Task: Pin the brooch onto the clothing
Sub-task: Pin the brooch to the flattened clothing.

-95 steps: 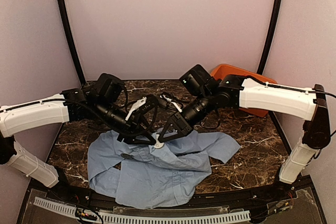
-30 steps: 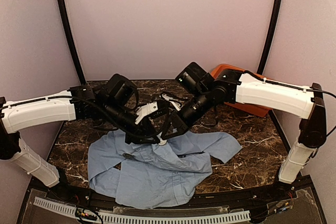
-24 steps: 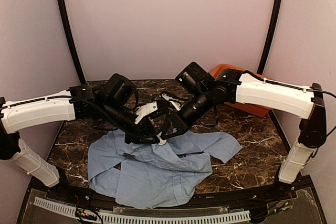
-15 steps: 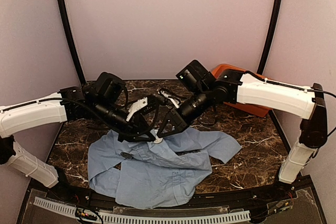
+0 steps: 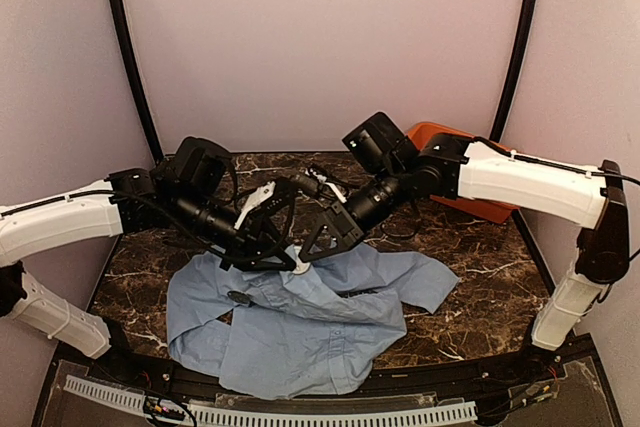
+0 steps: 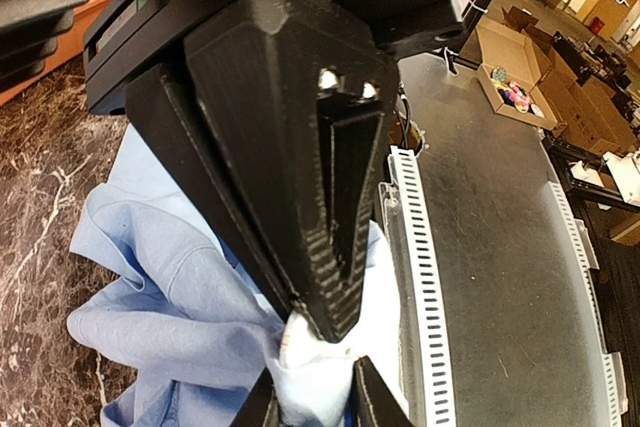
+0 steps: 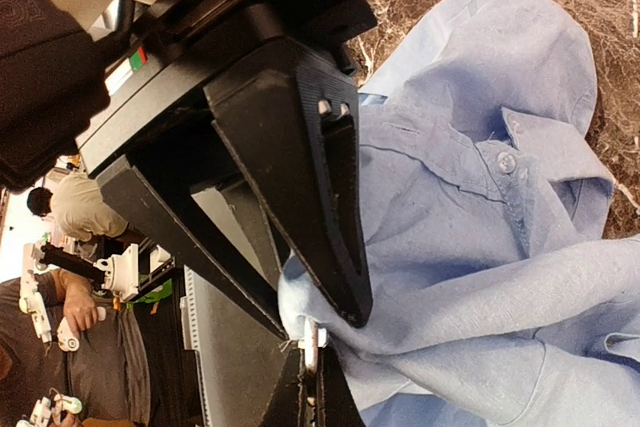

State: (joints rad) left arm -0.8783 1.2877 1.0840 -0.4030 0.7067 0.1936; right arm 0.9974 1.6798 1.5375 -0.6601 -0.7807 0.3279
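The clothing, a light blue shirt (image 5: 300,332), lies crumpled on the marble table. Both grippers meet tip to tip over its upper edge. My left gripper (image 5: 285,262) (image 6: 312,402) is part open around a raised fold of the shirt (image 6: 170,297). Pale fabric bulges between its fingers. My right gripper (image 5: 308,257) (image 7: 312,387) is shut on the brooch (image 7: 312,345), a thin pale disc seen edge-on. The brooch is pressed against that fold of the shirt (image 7: 480,247). In the top view it shows as a white speck (image 5: 300,269). Each wrist view is filled by the other gripper's black wedge.
An orange-red item (image 5: 440,137) sits at the back right, behind the right arm. A small dark oval (image 5: 238,297) lies on the shirt near the collar. Loose cables (image 5: 320,187) lie behind the grippers. A white slotted strip (image 5: 300,412) runs along the near edge.
The left arm has drawn back to the left and the right wrist has risen a little. The tips stay together at the fold, and the left gripper has closed somewhat while the right grip is unchanged.
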